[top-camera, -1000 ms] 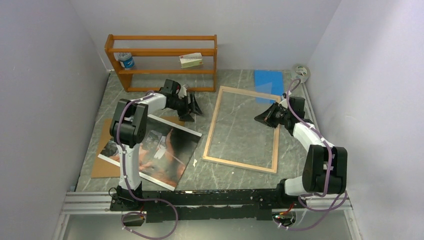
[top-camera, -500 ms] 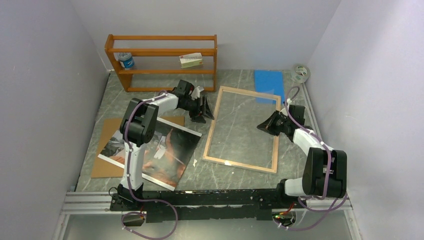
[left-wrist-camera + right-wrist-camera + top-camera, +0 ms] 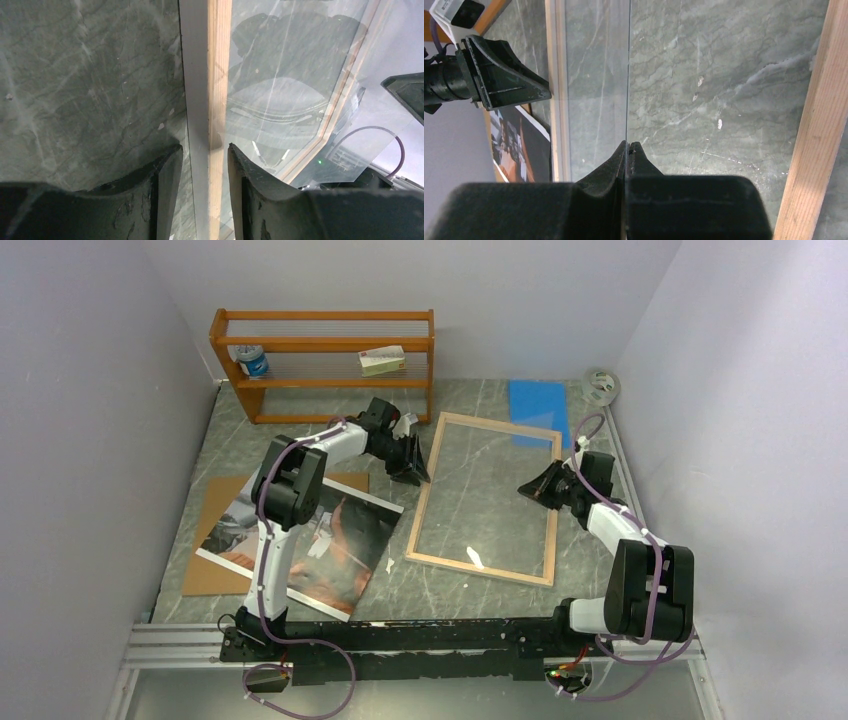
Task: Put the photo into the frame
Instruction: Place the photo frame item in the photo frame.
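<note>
Bench [image 3: 200,460] carries both pieces. Frame [image 3: 219,60] lies flat mid-bench, wood reverse up, long axis near-to-far and slightly skewed. Photo [image 3: 350,535] lies picture-up on brown backing board [image 3: 200,580], near-left of frame, long axis roughly crosswise. Left arm [image 3: 290,480] is nearer to it. Left end effector [image 3: 203,150] apart, astride frame's left rail, apparently not yet pinching. Right end effector [image 3: 628,145] closed together, just inside frame's right rail.

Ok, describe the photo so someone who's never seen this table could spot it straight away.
Start at the orange shelf rack at the back, then come forward to the near-left area, left of the wooden frame. The photo lies there on a brown board: the only glossy sheet, printed in dark and orange tones.
</note>
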You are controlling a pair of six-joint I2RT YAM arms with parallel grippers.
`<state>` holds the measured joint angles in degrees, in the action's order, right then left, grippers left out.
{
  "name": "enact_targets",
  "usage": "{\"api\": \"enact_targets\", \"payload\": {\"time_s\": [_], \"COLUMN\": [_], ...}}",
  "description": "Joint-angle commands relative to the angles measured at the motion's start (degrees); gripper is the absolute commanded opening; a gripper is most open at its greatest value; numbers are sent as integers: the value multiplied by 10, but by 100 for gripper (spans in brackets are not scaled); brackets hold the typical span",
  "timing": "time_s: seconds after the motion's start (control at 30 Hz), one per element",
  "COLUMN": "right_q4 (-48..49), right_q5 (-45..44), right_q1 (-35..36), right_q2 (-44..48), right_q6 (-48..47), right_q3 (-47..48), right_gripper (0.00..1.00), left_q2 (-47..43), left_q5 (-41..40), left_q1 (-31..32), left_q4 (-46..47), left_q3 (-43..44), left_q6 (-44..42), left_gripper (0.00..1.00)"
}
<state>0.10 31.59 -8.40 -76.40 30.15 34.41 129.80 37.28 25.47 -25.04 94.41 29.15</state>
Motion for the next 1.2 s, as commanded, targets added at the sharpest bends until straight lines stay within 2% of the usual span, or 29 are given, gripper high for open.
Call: {"api": "enact_targets", "payload": {"time_s": [0.0,0.5,0.77,1.17], "right_q4": [49,-32,-35,-4], "right_q5": [-7,13,0,11], "right_q1": [-6,-7,-7,-7], "right_q2": [0,-49,-57,-16], "right_q6": [-14,-87,-105,-112], "right_q3": [5,46,55,39], "right_gripper": [0,0,1,1], "left_q2": [40,74,78,100], "left_q5": [-72,-114,-125,-124], "left_q1": [9,18,23,24], "left_q4": [-44,-97,-106,-131], "left_q3": [6,18,18,37], "left_q6": [-30,-37,-42,-40], "left_gripper": [46,44,52,42]}}
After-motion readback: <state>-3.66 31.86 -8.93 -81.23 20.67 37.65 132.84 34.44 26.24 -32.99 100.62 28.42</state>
